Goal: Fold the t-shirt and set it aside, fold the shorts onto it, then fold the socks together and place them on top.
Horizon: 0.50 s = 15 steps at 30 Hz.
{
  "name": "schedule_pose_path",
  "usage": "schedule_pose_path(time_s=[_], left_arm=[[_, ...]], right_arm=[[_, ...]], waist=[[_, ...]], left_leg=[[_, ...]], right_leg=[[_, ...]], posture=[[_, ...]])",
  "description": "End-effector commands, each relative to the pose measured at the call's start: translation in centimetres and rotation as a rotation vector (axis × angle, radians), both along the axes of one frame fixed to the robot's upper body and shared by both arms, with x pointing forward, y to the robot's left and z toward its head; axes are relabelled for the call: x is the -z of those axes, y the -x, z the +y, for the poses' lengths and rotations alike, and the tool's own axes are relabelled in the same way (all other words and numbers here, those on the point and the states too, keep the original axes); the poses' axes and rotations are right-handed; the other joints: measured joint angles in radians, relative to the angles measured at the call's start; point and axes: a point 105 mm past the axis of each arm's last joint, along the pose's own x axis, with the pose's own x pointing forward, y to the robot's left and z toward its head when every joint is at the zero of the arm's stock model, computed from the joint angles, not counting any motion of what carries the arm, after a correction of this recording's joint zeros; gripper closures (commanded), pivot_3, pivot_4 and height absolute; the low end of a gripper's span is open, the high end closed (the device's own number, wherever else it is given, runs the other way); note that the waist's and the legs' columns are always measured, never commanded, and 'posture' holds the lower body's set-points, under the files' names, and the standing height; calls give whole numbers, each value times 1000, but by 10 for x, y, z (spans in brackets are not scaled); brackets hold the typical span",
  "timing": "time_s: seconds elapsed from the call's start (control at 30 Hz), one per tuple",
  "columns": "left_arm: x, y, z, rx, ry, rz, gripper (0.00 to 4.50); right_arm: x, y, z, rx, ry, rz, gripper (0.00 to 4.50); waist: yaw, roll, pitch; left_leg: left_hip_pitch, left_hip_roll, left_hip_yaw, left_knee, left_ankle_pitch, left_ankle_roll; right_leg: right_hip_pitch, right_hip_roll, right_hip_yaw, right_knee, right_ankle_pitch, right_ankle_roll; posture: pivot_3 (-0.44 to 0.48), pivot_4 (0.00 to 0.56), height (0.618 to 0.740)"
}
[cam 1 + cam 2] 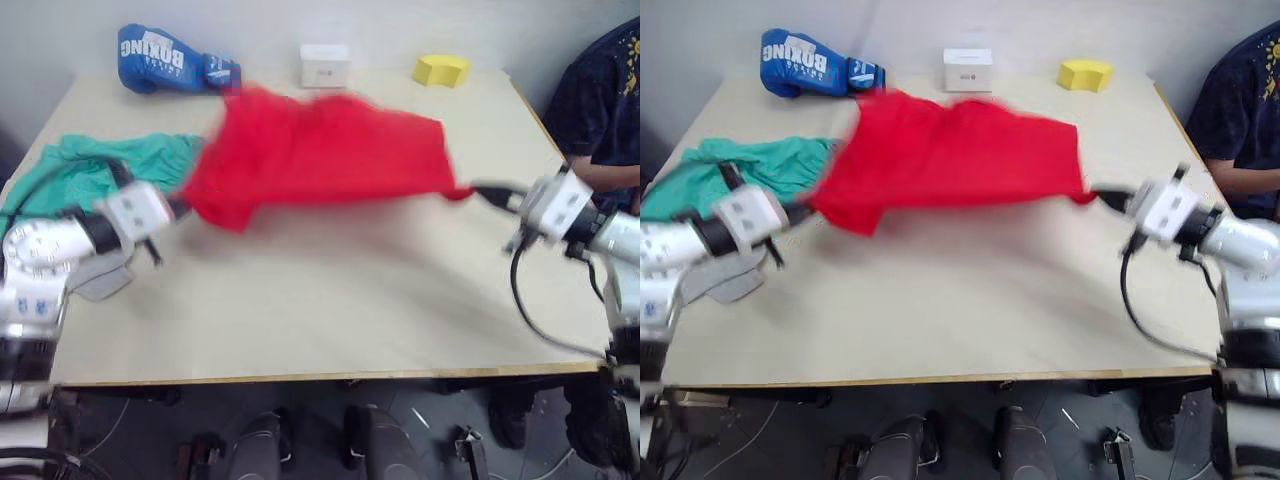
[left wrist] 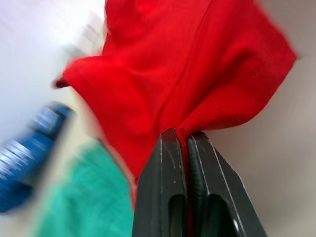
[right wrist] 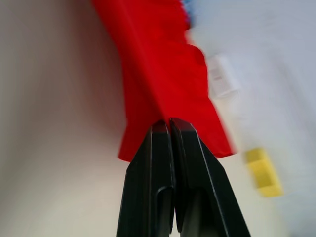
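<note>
Holding the t-shirt stretched between both arms, each pincer is clamped tight on red cloth: the left pincer has its fingers pressed together on a bunched edge at the shirt's left end, the right pincer is closed the same way on the right corner, no gap visible in either wrist view. Shirt hangs raised over the far half of the bench, sagging in the middle, its left part overlapping the shorts, which lie crumpled at the bench's left side. One grey sock peeks out just under the left arm near the left edge; can't tell if both socks are there. Step looks like the first one, spreading or folding the shirt, task barely started. To do it well: keep both grips level and the cloth taut, lay it down flat on the bare near-centre of the bench, and lift clear of the shorts so they don't drag along. Open room: wide bare area in front and centre. Clutter along the far edge: boxing glove, white box, yellow block, so don't swing the shirt back there. Person seated close beside the right arm at the bench's right edge; little room outward on that side.
</note>
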Motion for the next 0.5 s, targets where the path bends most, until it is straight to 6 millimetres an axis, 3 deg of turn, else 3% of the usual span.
schedule_pose_path(time_s=[0.03, 0.1, 0.23, 0.4, 0.5], left_arm=[[12, 25, -5, -58, 25, 179, 4500], [37, 56, -13, -69, -16, 432, 4500], [48, 100, -35, -34, -14, 706, 4500], [64, 109, -30, -128, 27, 792, 4500], [65, 108, -30, -140, 36, 798, 4500]], right_arm=[[30, 26, -2, -35, 74, 159, 4452], [44, 44, 5, -90, 95, 243, 4452], [73, 71, 5, -97, 127, 463, 4452], [101, 103, -2, -26, 147, 805, 4452], [108, 113, -7, 15, 182, 914, 4452]], waist=[[10, 0, 0], [13, 0, 0], [14, 1, 0], [19, 2, -1], [24, 3, -4]], left_leg=[[0, 0, 0, 2, 0, 0], [-1, 0, 0, 4, -1, 1], [1, 1, -2, 8, -8, -3], [1, 1, -5, 8, -10, -1], [1, 3, -7, 9, -11, -5]], right_leg=[[0, 0, 0, 0, 0, 0], [0, -1, 0, -1, -1, -1], [3, -2, 0, -1, 0, -1], [4, -3, -2, -3, 0, -5], [4, -2, -4, -3, -2, -9]], posture=[[0, 150, 740], [0, 150, 740], [0, 150, 740], [0, 150, 740], [0, 150, 740]])
